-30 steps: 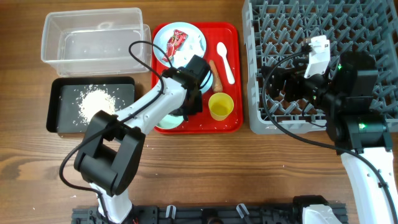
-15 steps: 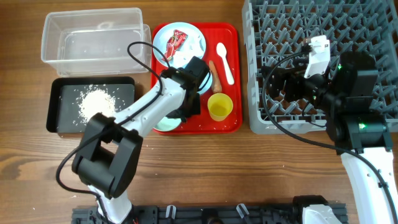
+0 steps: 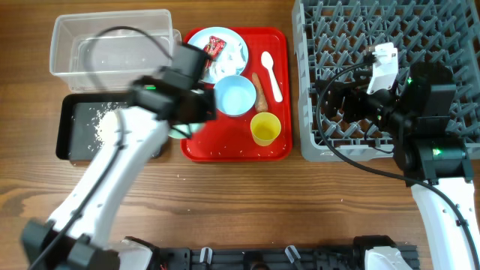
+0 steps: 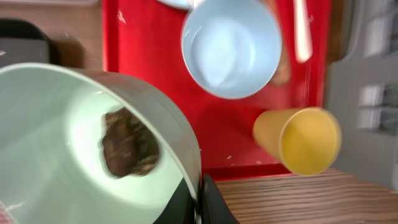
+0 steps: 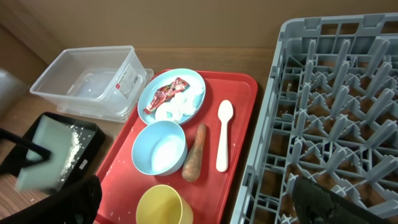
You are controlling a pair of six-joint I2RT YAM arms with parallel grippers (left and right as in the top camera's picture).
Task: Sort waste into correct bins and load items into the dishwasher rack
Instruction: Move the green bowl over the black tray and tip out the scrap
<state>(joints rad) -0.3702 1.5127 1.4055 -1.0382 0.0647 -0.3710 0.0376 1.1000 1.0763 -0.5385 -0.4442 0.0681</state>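
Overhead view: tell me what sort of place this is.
Probably a tabletop dish-clearing setup, like a canteen tray return: a red serving tray with a littered plate, a grey dishwasher rack, and a clear tub and black tray for waste.

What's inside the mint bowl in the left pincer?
One dark food lump sits against the inner wall of the mint bowl. The bowl's lower part runs out of frame, so it goes unseen.

**Colours around the red tray**

On the red tray point(image 3: 225, 144) are a light-blue bowl point(image 3: 234, 95), a yellow cup point(image 3: 265, 128), a white spoon point(image 3: 271, 73), an orange-brown stick point(image 3: 259, 90), and a light-blue plate point(image 5: 189, 81) bearing a red wrapper point(image 3: 217, 46) and white tissue point(image 3: 232, 58). At the tray's left edge is a pale mint bowl point(image 4: 50, 112) with a dark brown lump point(image 4: 129, 144). Further left are a black tray point(image 3: 75, 146) speckled with white crumbs point(image 3: 101, 129), and a clear tub point(image 3: 90, 45). To the tray's right is a grey grid-patterned rack point(image 3: 375, 30).
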